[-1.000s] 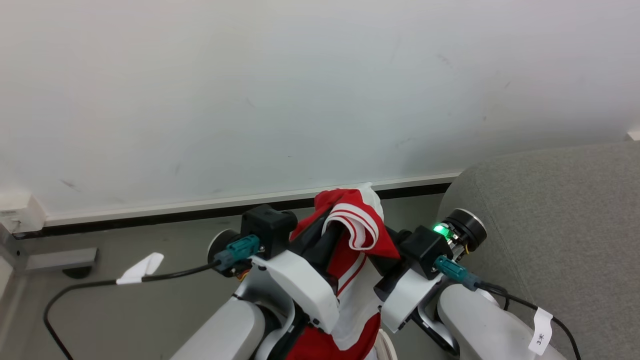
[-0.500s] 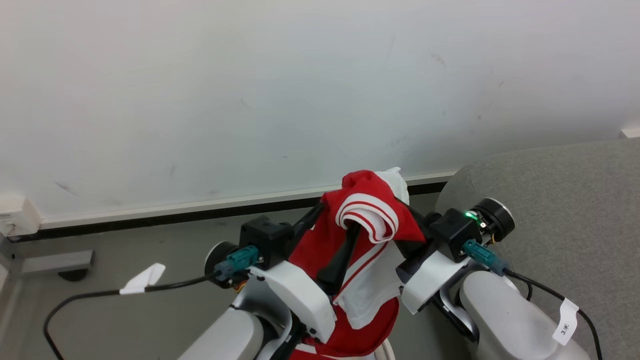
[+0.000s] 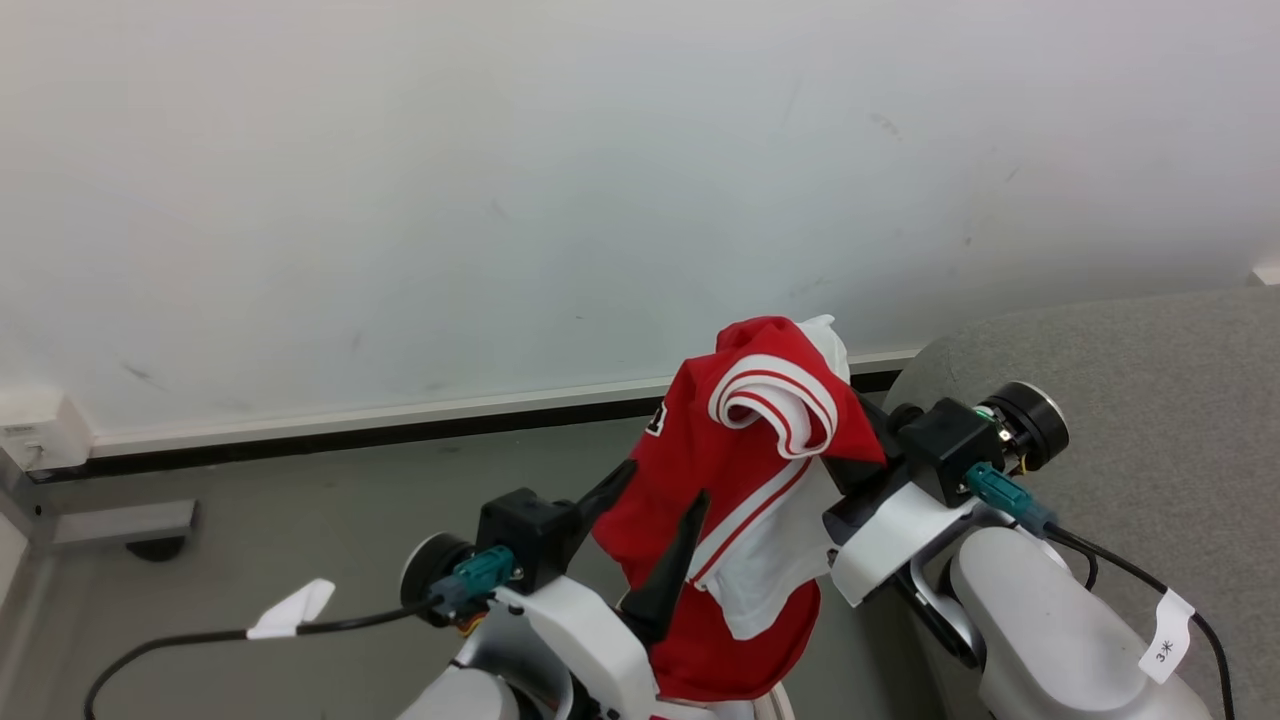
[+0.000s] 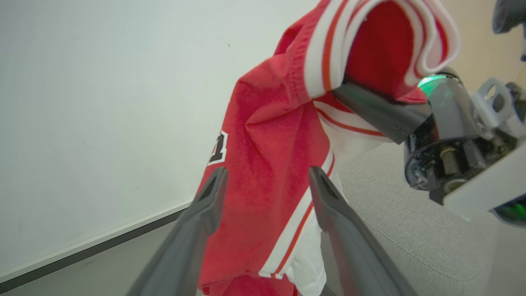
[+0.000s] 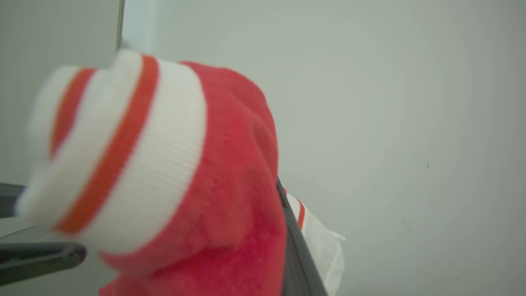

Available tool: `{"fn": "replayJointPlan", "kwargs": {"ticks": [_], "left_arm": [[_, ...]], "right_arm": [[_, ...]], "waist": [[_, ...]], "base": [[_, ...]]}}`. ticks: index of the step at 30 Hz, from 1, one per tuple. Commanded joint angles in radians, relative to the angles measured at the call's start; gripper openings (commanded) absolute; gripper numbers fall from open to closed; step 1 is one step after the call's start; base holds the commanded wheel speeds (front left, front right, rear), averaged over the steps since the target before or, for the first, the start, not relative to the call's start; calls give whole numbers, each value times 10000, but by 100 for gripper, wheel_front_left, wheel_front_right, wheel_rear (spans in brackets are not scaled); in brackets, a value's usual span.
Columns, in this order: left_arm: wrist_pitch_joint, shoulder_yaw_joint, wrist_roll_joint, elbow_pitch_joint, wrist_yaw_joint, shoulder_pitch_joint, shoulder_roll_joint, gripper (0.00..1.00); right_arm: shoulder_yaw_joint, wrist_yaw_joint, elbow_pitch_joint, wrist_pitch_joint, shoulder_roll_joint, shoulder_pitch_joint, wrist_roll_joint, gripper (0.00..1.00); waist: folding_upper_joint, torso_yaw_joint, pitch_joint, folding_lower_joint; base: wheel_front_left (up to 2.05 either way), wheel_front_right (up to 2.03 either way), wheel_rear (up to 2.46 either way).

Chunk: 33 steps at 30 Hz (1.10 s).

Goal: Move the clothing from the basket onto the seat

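The clothing (image 3: 745, 455), a red garment with white striped bands, hangs from my right gripper (image 3: 835, 430), which is shut on it above the floor, just left of the seat (image 3: 1130, 400). Cloth drapes over that gripper's fingertips, and in the right wrist view the clothing (image 5: 197, 185) covers one dark finger (image 5: 294, 242). My left gripper (image 3: 662, 482) is open, lower and to the left. In the left wrist view the left gripper (image 4: 268, 170) stands with its fingers apart in front of the hanging clothing (image 4: 271, 135), not pinching it. The grey seat (image 4: 390, 230) lies beyond. The basket is mostly out of view, with a bit of its pale rim showing under the clothing.
A white wall (image 3: 500, 200) with a dark baseboard (image 3: 350, 430) stands ahead over grey floor (image 3: 300, 520). A black cable with a white tag (image 3: 290, 610) trails at the left. A grey bracket (image 3: 120, 520) sits by the wall.
My right gripper has risen and moved right toward the seat with the clothing. My left gripper has let go of the cloth, opened and dropped lower.
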Motion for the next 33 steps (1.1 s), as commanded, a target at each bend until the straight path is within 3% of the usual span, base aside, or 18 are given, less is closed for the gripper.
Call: {"fn": "replayJointPlan", "kwargs": {"ticks": [1, 13, 30, 33], "left_arm": [[-59, 13, 148, 44, 45, 116, 74, 100], [-122, 42, -16, 83, 144, 230, 185, 100], [-210, -93, -76, -62, 213, 110, 62, 100], [-120, -294, -22, -92, 56, -97, -94, 100]], "right_arm": [[-40, -25, -44, -69, -80, 79, -22, 0], [-185, -23, -157, -68, -207, 94, -52, 0], [-561, -25, -760, -57, -991, 4, 29, 0], [-904, -25, -969, -57, -1304, 141, 11, 0]], "waist": [[-1, -4, 4, -1], [-1, -526, 36, -1], [-1, -3551, 287, -1], [-1, -3777, 506, -1]], "base": [[0, 0, 0], [0, 0, 0], [0, 0, 0], [0, 0, 0]]}}
